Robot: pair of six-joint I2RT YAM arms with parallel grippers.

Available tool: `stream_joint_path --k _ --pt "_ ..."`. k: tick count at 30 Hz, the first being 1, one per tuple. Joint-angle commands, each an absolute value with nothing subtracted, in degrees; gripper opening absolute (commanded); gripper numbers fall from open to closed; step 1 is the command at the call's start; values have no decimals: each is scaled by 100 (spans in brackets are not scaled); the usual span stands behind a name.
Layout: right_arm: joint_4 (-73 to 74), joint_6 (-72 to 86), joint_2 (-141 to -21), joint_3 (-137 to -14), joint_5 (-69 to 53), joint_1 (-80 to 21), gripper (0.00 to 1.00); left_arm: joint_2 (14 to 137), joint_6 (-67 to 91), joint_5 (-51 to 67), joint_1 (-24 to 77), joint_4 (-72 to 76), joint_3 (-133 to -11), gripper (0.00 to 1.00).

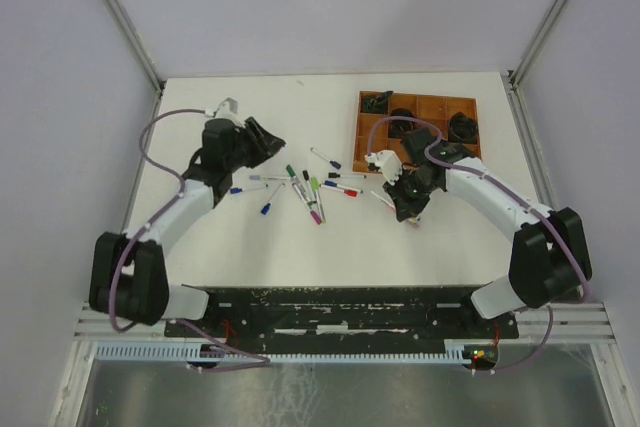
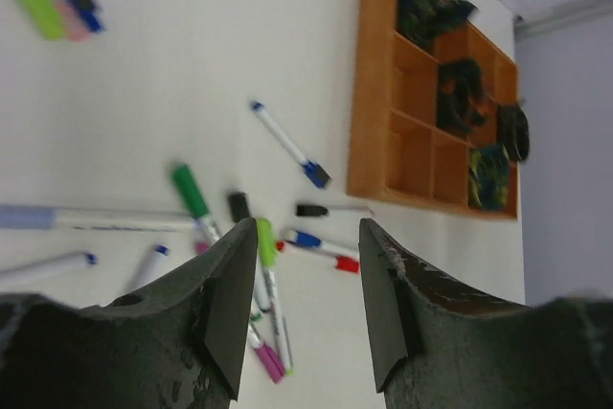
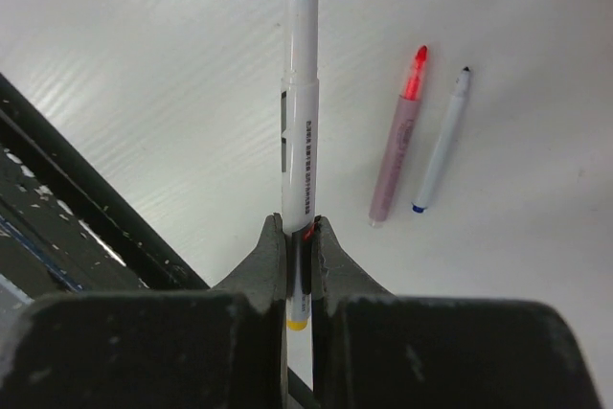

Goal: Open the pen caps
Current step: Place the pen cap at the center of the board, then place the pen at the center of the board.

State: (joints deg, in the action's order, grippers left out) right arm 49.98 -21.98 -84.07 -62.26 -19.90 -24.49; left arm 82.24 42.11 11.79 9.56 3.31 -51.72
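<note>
I am clamping a white pen (image 3: 303, 93) in my right gripper (image 3: 300, 234), holding my left gripper (image 2: 308, 229) empty, jaws apart, over the scattered pens (image 2: 284, 141)

Top external: fixed high behind the arm bases, looking down on the whole table (image 1: 250, 247). Left wrist: low, mid-range, facing 3 o'clock; shares pens (image 2: 287, 141) and tray (image 2: 375, 74) with top. Right wrist: very close, downward (black rail (image 3: 57, 189) at 8 o'clock).
</note>
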Motion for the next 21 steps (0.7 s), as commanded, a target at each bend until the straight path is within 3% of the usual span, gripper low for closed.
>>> stream_joint_path --k 1,5,9,21 --pt "5146 -2286 -8773 -6495 -1274 -2458 2 6971 3419 766 2024 1084 -4421 54" --pt "5220 -2256 -9110 -6530 -1147 -2461 3 6080 3800 864 2192 1646 -3492 59" --pt "5212 -2199 -9329 -6531 -1036 -2458 4 5323 4266 708 2197 2238 -2505 79" --pt "5219 -1898 -9985 -6596 -888 -2526 6 4276 4914 1047 2199 2259 -1514 81"
